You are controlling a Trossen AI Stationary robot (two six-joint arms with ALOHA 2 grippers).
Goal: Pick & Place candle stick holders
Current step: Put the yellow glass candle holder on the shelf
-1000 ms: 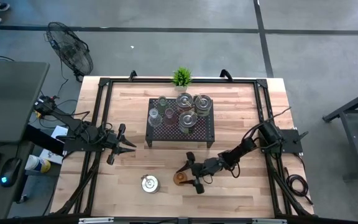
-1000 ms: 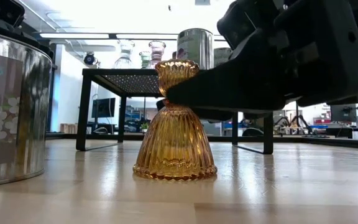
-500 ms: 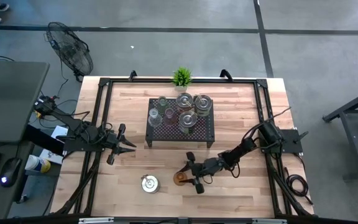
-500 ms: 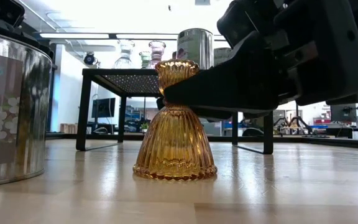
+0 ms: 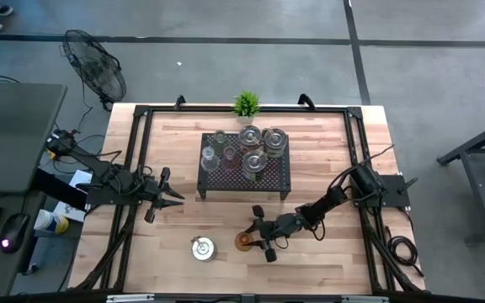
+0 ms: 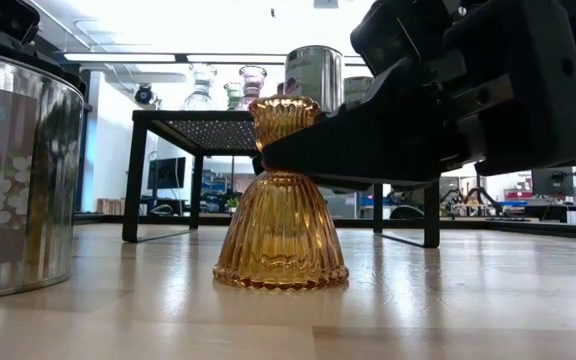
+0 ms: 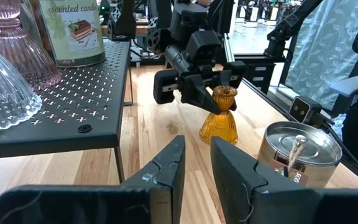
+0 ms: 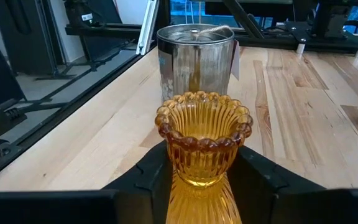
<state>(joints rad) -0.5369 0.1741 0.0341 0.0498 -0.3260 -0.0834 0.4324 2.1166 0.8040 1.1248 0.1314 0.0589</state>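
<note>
An amber ribbed glass candle stick holder stands upright on its wide base on the table near the front; it also shows in the low view and in the left wrist view. My right gripper reaches to it from the table's right and is shut on it. Several other holders, clear, pink and silver, stand on the black perforated rack at the table's middle. My left gripper waits open and empty at the table's left, clear of everything. My right gripper pinches the amber holder at its narrow neck, just below the beaded cup, one finger on either side. The fingers lie level and come from the table's right. The holder stays upright, its base on the table.
A silver tin candle stands just left of the amber holder and shows close in the low view. A small green plant stands at the far edge. Black frame rails run along the table's sides.
My right gripper's fingers have drawn in a little on the amber holder's neck. The holder has stayed where it stands.
</note>
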